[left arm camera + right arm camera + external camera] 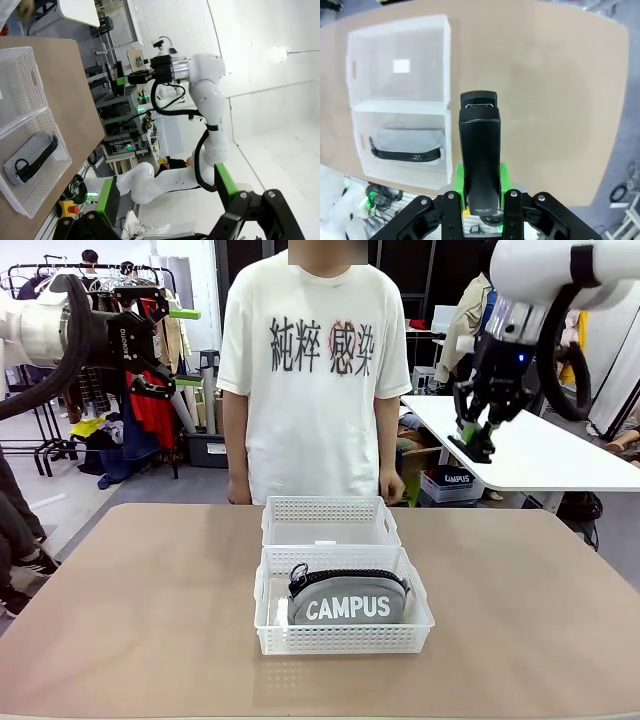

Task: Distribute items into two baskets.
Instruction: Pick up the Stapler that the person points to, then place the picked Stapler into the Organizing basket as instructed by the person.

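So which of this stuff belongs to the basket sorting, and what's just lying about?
Job: CAMPUS pouch, near basket holding it, far basket, stapler in right end effector.
Lying about: clothes rack, white table behind, box under it.

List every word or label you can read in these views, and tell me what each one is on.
"CAMPUS": white letters on the grey pouch lying in the near basket.
"純粹 感染": across the person's white T-shirt.
"CAMPUS": small, on a dark item under the white table behind.
Too small to read: the fine print low on the stapler held in the right gripper, and the sideways lettering on the left gripper body.
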Controlling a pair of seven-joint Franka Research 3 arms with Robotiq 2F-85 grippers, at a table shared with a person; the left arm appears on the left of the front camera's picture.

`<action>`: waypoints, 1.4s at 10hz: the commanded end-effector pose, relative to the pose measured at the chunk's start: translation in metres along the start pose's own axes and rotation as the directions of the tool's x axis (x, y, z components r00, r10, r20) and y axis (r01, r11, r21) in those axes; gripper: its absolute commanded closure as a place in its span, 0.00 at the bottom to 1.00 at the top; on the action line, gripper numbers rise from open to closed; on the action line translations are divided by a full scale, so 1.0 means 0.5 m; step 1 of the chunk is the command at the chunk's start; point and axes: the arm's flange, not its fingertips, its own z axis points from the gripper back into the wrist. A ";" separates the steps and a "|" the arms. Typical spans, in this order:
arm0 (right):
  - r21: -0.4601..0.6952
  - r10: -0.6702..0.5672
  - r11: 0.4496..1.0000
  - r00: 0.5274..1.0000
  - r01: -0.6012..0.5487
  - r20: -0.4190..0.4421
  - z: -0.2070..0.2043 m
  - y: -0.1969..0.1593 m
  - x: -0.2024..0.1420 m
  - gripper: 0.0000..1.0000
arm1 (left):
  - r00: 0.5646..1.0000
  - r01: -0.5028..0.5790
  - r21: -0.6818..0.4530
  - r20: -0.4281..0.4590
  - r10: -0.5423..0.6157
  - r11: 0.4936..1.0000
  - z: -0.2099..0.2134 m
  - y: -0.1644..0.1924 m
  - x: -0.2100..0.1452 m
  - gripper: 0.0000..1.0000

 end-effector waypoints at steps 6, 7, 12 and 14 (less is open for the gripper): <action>0.079 -0.055 0.996 0.988 0.044 0.144 0.146 0.045 0.042 1.00 | 1.000 -0.006 -0.016 0.004 0.006 1.000 0.000 -0.005 0.000 0.00; 0.069 -0.031 0.997 0.985 0.020 0.171 0.144 0.041 0.040 1.00 | 1.000 -0.006 -0.016 0.004 0.006 1.000 0.000 -0.005 0.000 0.00; 0.049 -0.025 0.999 0.991 0.019 0.128 0.138 0.034 0.040 1.00 | 1.000 -0.006 -0.016 0.004 0.006 1.000 0.000 -0.005 0.000 0.00; 0.049 -0.025 0.999 0.991 0.019 0.128 0.138 0.034 0.040 1.00 | 1.000 -0.006 -0.016 0.004 0.006 1.000 0.000 -0.005 0.000 0.00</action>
